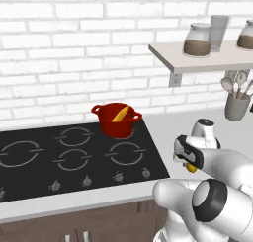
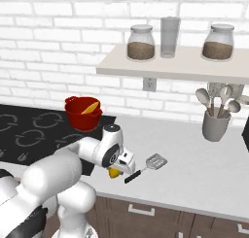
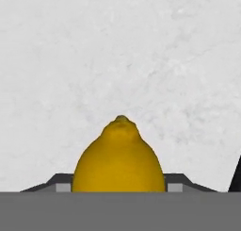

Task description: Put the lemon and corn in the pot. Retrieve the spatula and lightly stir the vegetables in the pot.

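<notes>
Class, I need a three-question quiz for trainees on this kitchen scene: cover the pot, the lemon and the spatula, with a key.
1. True or false: the corn already lies inside the red pot.
2. Multiple choice: where is the spatula? A) in the pot B) flat on the pale counter, beside the gripper C) in the grey utensil holder D) on the shelf
3. Fill in: the yellow thing between the jaws in the hand view is the ______.

Key: 1 true; 2 B; 3 lemon. The pictures show that the jaws have clamped the lemon.
</notes>
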You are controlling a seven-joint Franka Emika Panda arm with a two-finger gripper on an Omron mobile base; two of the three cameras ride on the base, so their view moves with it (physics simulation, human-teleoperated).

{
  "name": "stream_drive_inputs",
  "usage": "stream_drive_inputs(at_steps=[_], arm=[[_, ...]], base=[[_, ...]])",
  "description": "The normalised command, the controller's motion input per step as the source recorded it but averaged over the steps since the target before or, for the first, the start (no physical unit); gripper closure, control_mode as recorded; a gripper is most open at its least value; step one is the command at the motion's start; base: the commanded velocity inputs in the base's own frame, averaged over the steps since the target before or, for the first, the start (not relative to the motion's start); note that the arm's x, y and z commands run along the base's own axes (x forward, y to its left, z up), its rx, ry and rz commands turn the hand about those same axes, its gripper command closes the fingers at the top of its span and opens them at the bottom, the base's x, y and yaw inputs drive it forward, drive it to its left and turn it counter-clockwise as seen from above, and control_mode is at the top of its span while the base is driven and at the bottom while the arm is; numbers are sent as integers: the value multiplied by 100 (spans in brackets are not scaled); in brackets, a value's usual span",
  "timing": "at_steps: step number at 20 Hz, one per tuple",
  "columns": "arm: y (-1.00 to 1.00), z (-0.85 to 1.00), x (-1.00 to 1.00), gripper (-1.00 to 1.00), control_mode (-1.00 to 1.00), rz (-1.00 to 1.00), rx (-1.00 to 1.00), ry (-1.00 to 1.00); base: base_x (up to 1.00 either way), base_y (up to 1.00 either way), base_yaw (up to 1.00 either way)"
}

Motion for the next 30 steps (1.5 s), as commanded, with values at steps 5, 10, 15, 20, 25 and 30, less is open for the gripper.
stream_drive_inputs(at_steps=[5,10,15,20,25,30], arm=[[43,56,-25,100,-100,7,0,-16],[90,100,-12,100,-100,6,0,-21],[100,100,5,100,-100,2,0,-12],[100,86,43,100,-100,0,0,-2],[74,78,68,100,-100,0,0,0],[38,62,85,100,-100,0,0,0]], base=[[0,0,0],[0,0,0],[0,0,0],[0,0,0],[0,0,0],[0,0,0]])
